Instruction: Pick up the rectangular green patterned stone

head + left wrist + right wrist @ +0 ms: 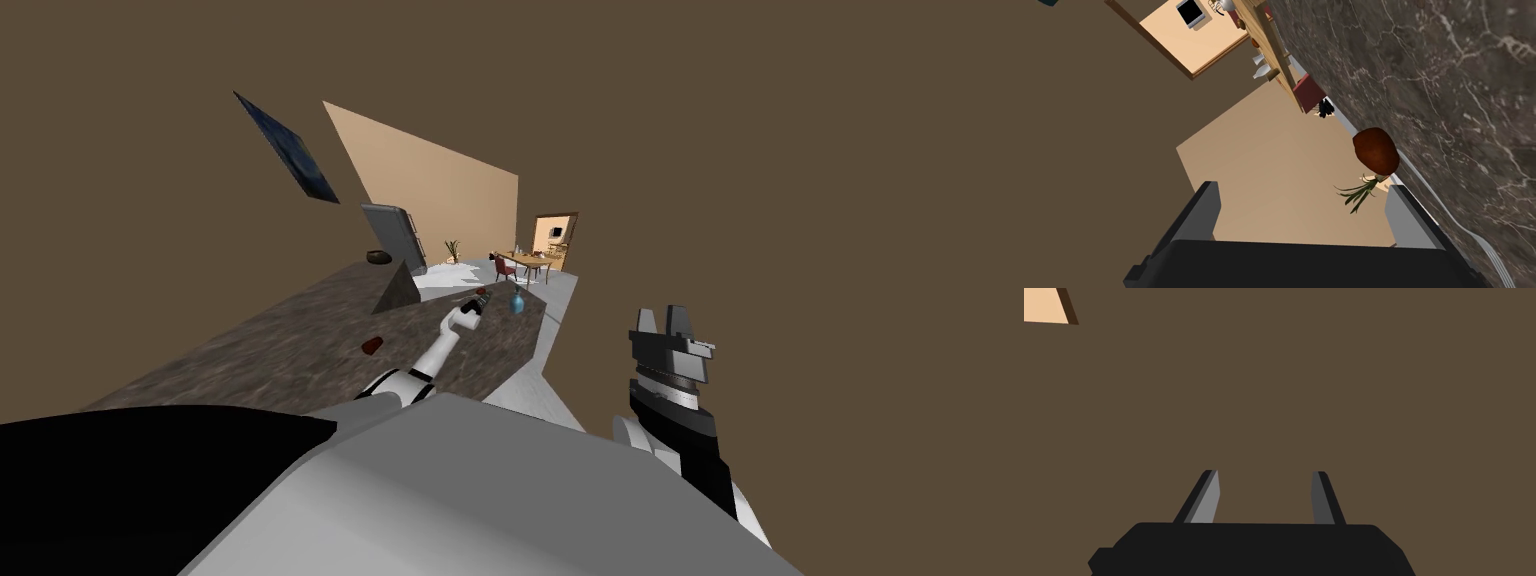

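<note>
My left pincer [1301,187] hangs released over the dark veined counter [1449,100], blades wide apart and nothing between them. Just ahead of them, at the counter's edge, sits a rounded reddish-brown lump [1375,150]. I cannot tell where the green patterned stone is among what lies here. A blue vase [517,302] stands near the far corner and a dark side face of the counter shows by the far edge. My right pincer [1266,473] is raised beside the counter, blades apart, empty.

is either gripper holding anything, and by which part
Nothing is held. The left gripper is open and empty, with a reddish-brown object ahead of it on the marbled counter; the right gripper is open and empty.
</note>
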You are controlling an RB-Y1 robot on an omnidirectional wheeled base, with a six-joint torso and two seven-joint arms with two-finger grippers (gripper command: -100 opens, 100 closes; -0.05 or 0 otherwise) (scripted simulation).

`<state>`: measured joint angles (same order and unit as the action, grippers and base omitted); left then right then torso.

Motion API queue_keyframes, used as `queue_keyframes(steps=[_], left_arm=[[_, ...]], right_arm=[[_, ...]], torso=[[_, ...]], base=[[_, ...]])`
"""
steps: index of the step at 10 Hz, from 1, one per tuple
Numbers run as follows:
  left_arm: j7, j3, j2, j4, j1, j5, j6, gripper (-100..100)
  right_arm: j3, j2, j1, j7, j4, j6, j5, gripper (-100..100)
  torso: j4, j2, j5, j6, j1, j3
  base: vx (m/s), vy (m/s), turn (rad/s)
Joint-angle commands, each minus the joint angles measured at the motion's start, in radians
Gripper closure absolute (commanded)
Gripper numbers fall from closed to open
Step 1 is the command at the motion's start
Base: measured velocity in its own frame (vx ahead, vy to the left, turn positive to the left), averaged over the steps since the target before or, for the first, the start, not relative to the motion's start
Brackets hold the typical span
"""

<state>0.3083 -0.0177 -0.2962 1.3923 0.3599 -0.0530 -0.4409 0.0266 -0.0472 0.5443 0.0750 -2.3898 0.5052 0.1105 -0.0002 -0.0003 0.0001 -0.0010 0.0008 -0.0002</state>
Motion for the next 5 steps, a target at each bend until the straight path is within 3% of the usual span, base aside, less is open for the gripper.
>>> queue_keyframes(steps=[1, 2, 3, 5], left_arm=[[0.009, 0.003, -0.005, -0.050, 0.050, -0.003, -0.050, -100], [0.009, 0.003, -0.005, -0.079, 0.060, -0.003, -0.079, -100], [0.016, 0.005, -0.010, -0.117, 0.102, -0.007, -0.103, -100], [0.016, 0.005, -0.010, -0.156, 0.111, -0.007, -0.138, -100]], right_arm=[[0.000, 0.000, 0.000, 0.000, 0.000, 0.000, 0.000, 0], [0.000, 0.000, 0.000, 0.000, 0.000, 0.000, 0.000, 0], [0.000, 0.000, 0.000, 0.000, 0.000, 0.000, 0.000, 0], [0.000, 0.000, 0.000, 0.000, 0.000, 0.000, 0.000, 0]], torso=[[0.000, 0.000, 0.000, 0.000, 0.000, 0.000], [0.000, 0.000, 0.000, 0.001, 0.000, 0.000], [0.000, 0.000, 0.000, 0.000, 0.000, 0.000], [0.000, 0.000, 0.000, 0.000, 0.001, 0.000]], base=[[0.005, 0.017, -0.121], [0.006, 0.021, -0.071], [0.008, 0.020, -0.112], [0.005, 0.017, -0.036]])
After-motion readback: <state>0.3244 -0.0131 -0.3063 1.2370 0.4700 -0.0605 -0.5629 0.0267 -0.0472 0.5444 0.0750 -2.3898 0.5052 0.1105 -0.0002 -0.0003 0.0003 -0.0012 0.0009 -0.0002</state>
